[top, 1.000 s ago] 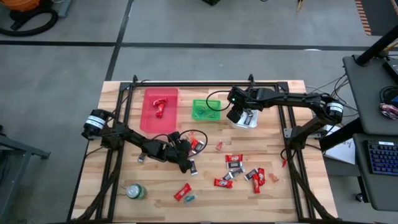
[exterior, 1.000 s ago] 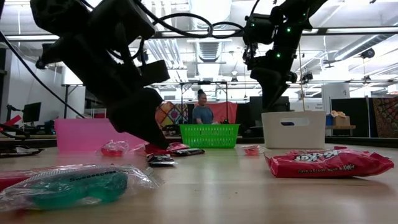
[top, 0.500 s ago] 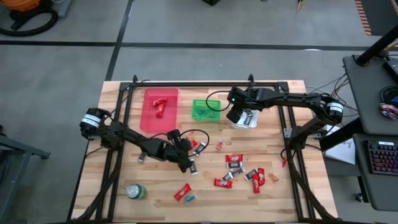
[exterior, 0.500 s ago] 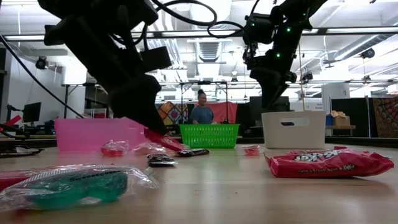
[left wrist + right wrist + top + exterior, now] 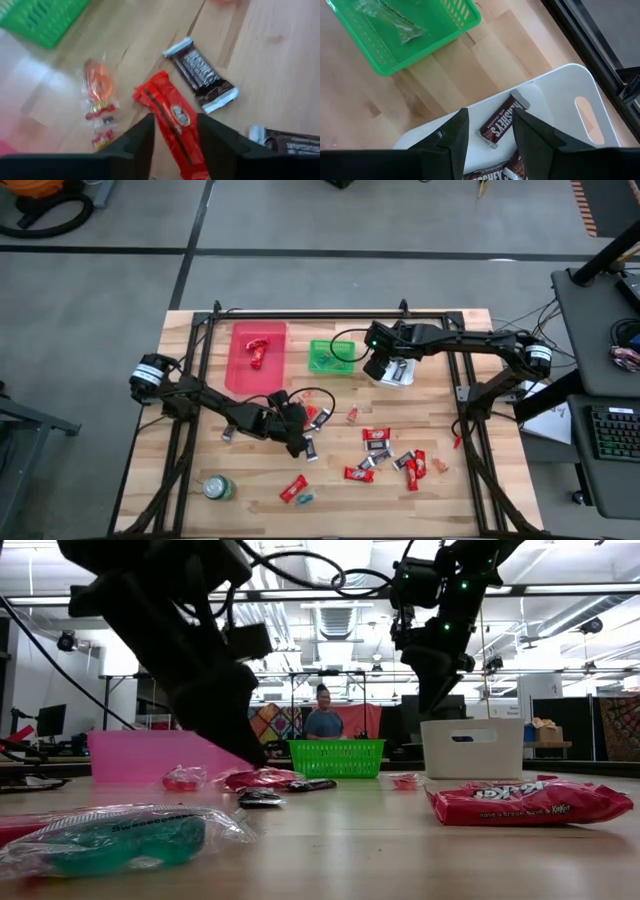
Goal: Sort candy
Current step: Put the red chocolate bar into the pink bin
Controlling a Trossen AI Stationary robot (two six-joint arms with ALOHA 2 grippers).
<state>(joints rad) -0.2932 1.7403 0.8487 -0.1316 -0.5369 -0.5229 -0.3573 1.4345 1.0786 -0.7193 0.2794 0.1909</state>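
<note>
- My left gripper [image 5: 174, 131] stood low over the surface [image 5: 270, 65] with its fingers [image 5: 134, 142] parted. The red candy [image 5: 172, 127] lay flat between them, ungripped as far as I could judge, its long axis running straight out ahead of them.
- A dark candy [image 5: 201, 75] lay just beyond, angled across.
- My right gripper [image 5: 487, 131] hovered over the white bin [image 5: 555, 95], fingers released and empty; a dark bar [image 5: 502, 122] lay in the bin below the gap, slanted.

Candy [image 5: 378, 436] scattered on table [image 5: 460, 490]
</note>
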